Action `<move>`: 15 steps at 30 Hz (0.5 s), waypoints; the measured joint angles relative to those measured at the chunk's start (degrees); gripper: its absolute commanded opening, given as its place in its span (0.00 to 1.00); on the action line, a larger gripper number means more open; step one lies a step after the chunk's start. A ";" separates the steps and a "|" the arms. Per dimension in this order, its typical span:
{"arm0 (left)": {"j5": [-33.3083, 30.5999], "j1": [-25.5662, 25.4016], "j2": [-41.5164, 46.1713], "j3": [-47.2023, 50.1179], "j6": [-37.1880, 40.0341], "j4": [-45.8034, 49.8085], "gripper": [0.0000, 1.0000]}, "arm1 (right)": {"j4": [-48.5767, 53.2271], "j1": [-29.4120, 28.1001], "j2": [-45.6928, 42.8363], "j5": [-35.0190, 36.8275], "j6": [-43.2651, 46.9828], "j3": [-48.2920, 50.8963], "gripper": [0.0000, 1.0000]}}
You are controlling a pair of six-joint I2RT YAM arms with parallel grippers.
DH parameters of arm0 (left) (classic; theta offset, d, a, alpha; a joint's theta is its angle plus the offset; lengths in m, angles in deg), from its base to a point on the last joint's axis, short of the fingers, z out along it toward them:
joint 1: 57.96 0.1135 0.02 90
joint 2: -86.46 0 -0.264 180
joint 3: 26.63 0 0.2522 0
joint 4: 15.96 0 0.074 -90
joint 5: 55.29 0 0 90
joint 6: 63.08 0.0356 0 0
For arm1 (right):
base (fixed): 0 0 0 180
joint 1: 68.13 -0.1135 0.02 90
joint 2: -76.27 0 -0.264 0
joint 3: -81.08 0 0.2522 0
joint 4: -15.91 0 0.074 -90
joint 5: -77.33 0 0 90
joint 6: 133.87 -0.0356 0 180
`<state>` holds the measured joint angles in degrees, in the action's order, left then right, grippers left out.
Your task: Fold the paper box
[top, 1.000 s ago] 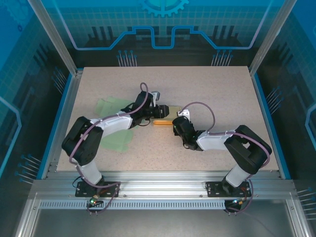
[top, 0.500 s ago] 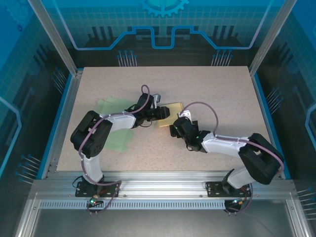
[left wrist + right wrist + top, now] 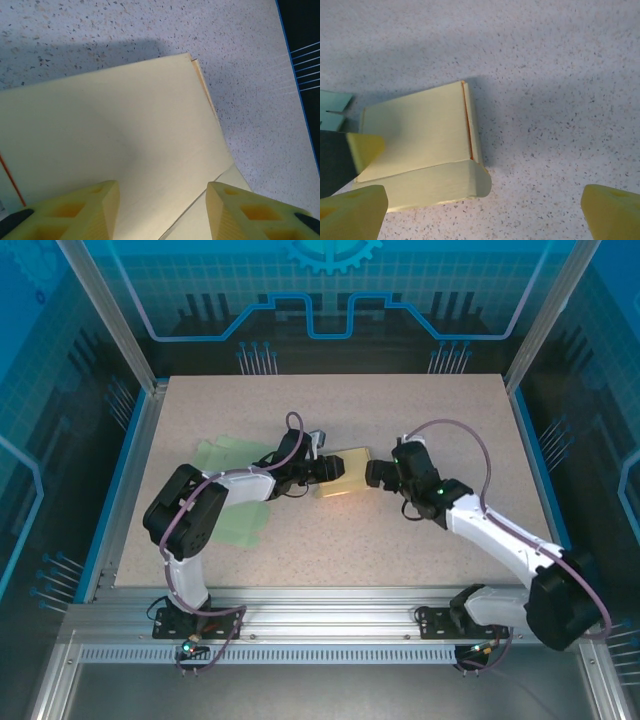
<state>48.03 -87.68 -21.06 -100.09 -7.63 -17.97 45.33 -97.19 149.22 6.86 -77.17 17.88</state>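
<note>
The pale yellow paper box (image 3: 353,461) lies flat in the middle of the table, with a rounded flap (image 3: 437,184) folded along its near edge and an orange line at its right fold. My left gripper (image 3: 336,469) reaches over the box from the left; its fingers stand apart above the top panel (image 3: 125,125), with nothing pinched between them. One left fingertip (image 3: 366,147) hovers above the box's left part. My right gripper (image 3: 371,476) hovers just right of the box, jaws wide open and empty. Seen from the wrists: left gripper (image 3: 161,196), right gripper (image 3: 482,212).
Light green paper sheets (image 3: 236,524) lie flat on the speckled table (image 3: 450,420) to the left, partly under my left arm. A corner of one sheet (image 3: 332,107) shows past the box's left edge. Blue rails and aluminium posts frame the table.
My right gripper has opened wide, let go of the box and swung from its near side to its right. The box still lies flat. The left gripper has barely moved.
</note>
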 measured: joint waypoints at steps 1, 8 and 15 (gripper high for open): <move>-0.02 -0.02 0.02 0.00 0.00 0.00 0.52 | 1.16 1.03 2.05 -1.38 0.04 -1.88 0.94; -0.22 -0.02 1.27 0.00 0.11 0.87 0.57 | 7.04 4.35 17.20 -10.78 2.29 -13.49 0.72; -1.70 -0.02 5.99 -0.13 0.42 3.50 0.61 | 8.81 7.08 27.80 -19.28 3.58 -19.17 0.65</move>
<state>46.32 -87.70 -15.08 -100.22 -7.21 -14.47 54.14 -90.11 177.02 -12.42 -73.58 -1.28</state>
